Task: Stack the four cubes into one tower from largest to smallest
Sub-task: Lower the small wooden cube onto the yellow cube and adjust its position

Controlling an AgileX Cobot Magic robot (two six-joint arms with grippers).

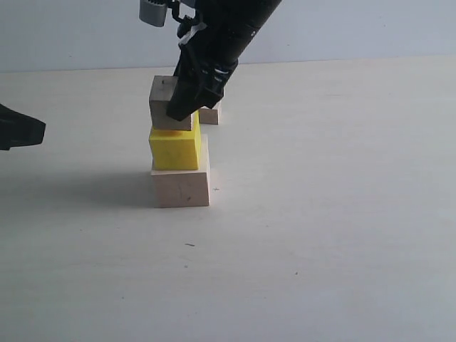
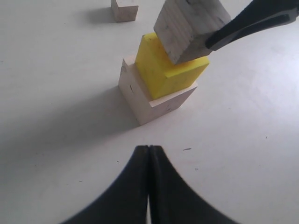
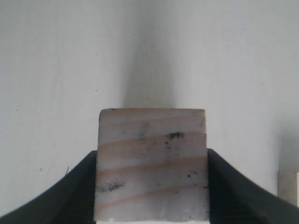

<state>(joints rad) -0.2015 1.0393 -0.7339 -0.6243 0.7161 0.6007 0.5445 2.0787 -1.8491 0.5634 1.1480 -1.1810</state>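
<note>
Pale wood cube (image 1: pixel 162 98) atop the yellow cube (image 1: pixel 174 149), clamped in the right pincer (image 3: pixel 152 196).

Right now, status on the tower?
Left fingers shut, empty, aside. Right fingers shut on third cube at top of yellow cube. Last small cube on table behind; nothing in the way.

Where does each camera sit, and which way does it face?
Exterior: raised above the table, looking down across it at the tower; right pincer grips the top cube, left pincer at the edge.
Left wrist: behind its shut pincer, facing the tower.
Right wrist: looking down between its fingers onto the top cube.
Shared: all three show that cube.
</note>
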